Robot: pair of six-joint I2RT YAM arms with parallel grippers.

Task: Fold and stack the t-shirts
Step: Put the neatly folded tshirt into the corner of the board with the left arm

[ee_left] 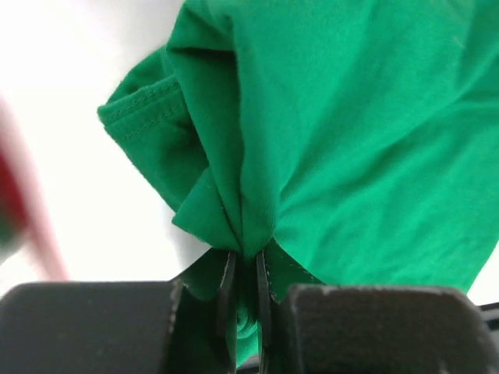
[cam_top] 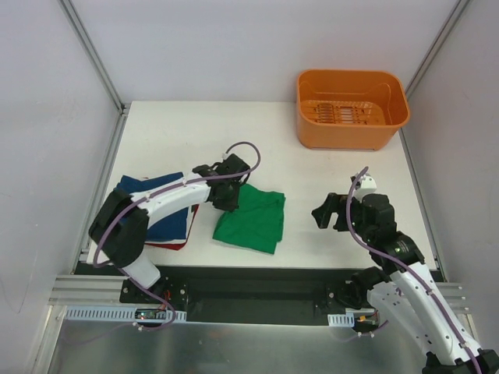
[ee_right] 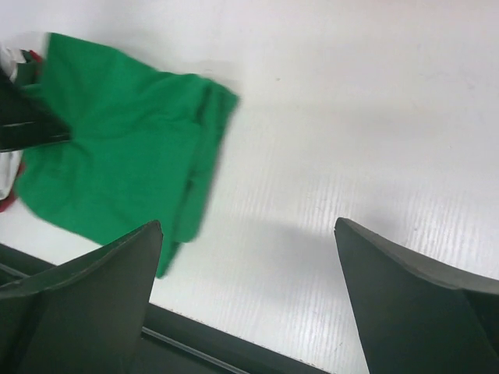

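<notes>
The green t-shirt [cam_top: 253, 222] lies roughly folded on the white table [cam_top: 312, 179], near the front edge and a little left of centre. The left end effector [cam_top: 226, 196] is at the shirt's far-left corner. In the left wrist view its fingers [ee_left: 228, 284] are pinched almost together on a bunched fold of the green cloth [ee_left: 351, 140], which fans out from the grip in creases.

Just left of the green shirt, partly under the left arm, lies a navy t-shirt [cam_top: 170, 224]. A red edge [cam_top: 173, 245] shows along the near side of that pile.

The right end effector [cam_top: 331, 210] hangs over bare table to the right of the green shirt, apart from it. Its fingers [ee_right: 93, 296] are spread wide and grip nothing. The right wrist view shows the green shirt [ee_right: 117, 164] off to its left.

An orange basket [cam_top: 351, 132] stands at the far right of the table, well apart from the shirts.
</notes>
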